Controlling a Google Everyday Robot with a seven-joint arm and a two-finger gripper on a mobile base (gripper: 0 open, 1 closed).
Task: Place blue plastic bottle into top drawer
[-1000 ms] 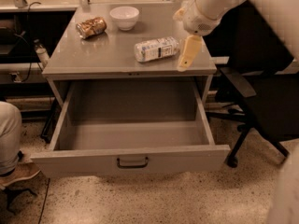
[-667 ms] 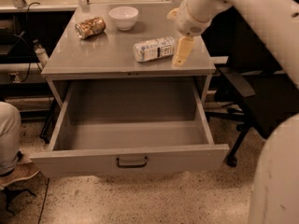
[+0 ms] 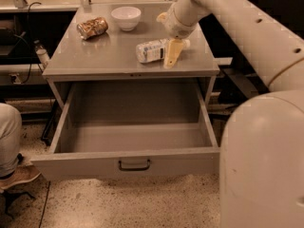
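The gripper (image 3: 172, 57) is placed at the blue plastic bottle (image 3: 151, 50), fully open; grasping, then lifting over the top drawer (image 3: 85, 164), is required.

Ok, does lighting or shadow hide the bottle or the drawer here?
Camera view: warm amber cast; the blue plastic bottle lies evenly lit on the cabinet top, the gripper at its cap end; the open top drawer is shaded toward its back wall yet readable; faint reflection under the metal can.

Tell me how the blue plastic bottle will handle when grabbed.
Lying on its side, the blue plastic bottle will probably roll if nudged. Small plastic: likely light, may flex. The gripper is at its cap end.
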